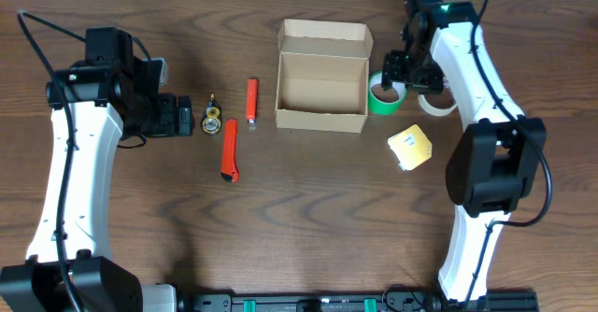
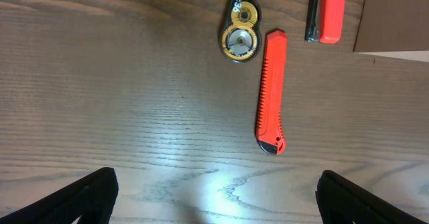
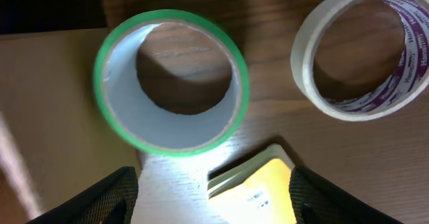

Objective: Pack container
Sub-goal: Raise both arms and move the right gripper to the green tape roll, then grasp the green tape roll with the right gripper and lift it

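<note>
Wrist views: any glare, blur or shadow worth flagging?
Left wrist: bright glare patch on the table low in the frame, cutter sharp. Right wrist: green tape and box look soft and smeared, dark shadow top left, white tape crisper. Overhead: even light, no blur.

Overhead, right of container:
- green tape roll [image 1: 379, 103] half hidden under right arm [image 1: 467, 60]
- white tape roll [image 1: 435, 107] mostly covered
- yellow pad [image 1: 410, 148]: print too small to read

Left wrist:
- orange-red oblong item [image 2: 328, 13], kind unclear, cut by top edge
- container [image 2: 395, 19] cut at top-right corner

Right wrist:
- white roll cut by right edge
- pad cut by bottom edge
- green roll's rim blurred
</note>
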`<move>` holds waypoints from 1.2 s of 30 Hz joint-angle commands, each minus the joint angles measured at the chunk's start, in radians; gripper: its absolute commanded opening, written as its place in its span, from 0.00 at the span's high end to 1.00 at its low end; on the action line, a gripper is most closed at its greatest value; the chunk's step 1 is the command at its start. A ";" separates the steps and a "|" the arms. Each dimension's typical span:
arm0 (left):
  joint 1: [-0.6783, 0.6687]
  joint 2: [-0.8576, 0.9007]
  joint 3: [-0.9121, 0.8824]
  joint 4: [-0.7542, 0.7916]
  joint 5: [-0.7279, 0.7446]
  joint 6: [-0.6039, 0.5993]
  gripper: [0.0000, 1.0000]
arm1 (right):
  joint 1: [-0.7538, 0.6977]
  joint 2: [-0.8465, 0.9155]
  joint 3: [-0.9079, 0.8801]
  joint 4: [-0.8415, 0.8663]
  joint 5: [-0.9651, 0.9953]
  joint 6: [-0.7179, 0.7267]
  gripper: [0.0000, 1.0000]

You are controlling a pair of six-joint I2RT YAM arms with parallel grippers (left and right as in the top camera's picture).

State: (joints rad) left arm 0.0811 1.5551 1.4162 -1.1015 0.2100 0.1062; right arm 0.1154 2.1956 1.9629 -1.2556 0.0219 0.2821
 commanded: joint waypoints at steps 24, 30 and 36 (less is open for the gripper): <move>-0.001 0.008 0.022 -0.006 -0.008 0.010 0.05 | -0.029 0.195 0.019 0.103 0.076 -0.024 0.75; -0.001 0.008 0.022 -0.006 -0.008 0.010 0.05 | -0.029 0.195 0.019 0.108 0.076 -0.013 0.99; -0.001 0.008 0.022 -0.006 -0.008 0.010 0.05 | -0.029 0.173 0.074 0.057 0.077 -0.014 0.99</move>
State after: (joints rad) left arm 0.0811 1.5551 1.4162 -1.1015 0.2092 0.1062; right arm 0.0937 2.3798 1.9770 -1.1782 0.0914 0.2604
